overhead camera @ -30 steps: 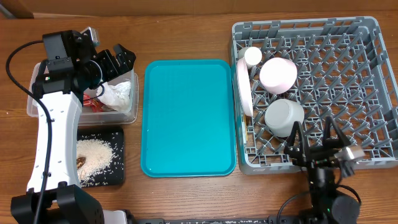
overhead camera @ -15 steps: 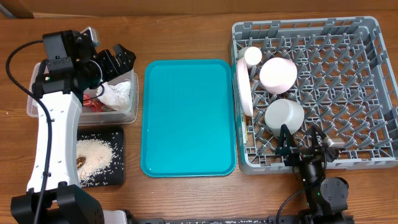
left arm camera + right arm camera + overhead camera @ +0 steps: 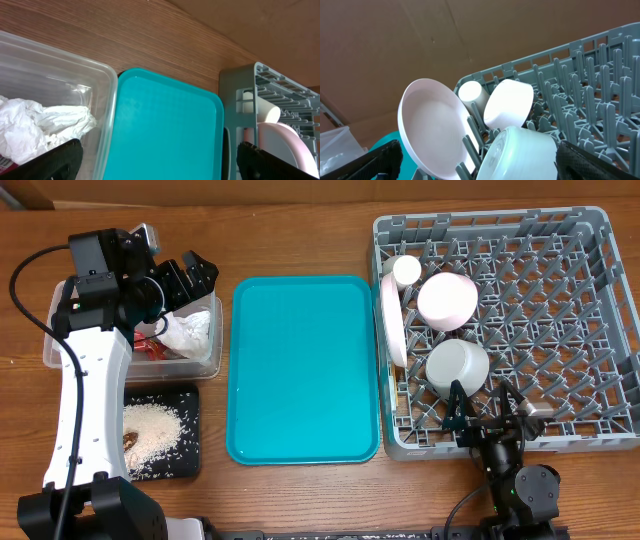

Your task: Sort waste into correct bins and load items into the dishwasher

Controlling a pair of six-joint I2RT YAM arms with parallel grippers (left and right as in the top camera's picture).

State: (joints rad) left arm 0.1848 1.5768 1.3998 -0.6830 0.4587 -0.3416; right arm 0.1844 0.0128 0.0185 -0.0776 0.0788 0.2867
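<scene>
The grey dish rack (image 3: 560,240) holds the pink-white plate (image 3: 391,320) on edge at its left side, a small white cup (image 3: 406,271), a pink-white bowl (image 3: 446,301) and a whitish bowl (image 3: 457,368). The right wrist view shows the plate (image 3: 432,132), cup (image 3: 470,92) and bowls (image 3: 507,105) among the pegs. My right gripper (image 3: 487,412) is open and empty at the rack's front edge. My left gripper (image 3: 192,275) is open and empty above the clear tub (image 3: 60,345), which holds the white napkin (image 3: 188,332) and red wrapper (image 3: 150,348). Rice (image 3: 150,430) lies in the black tray (image 3: 190,455).
The empty teal serving tray (image 3: 305,370) lies between the tub and the rack; it also shows in the left wrist view (image 3: 165,130). The left arm's white link (image 3: 85,410) reaches over the tub and black tray.
My right gripper moved down between the earliest frame and half a second ago; since then it has held still. The left arm has not moved.
</scene>
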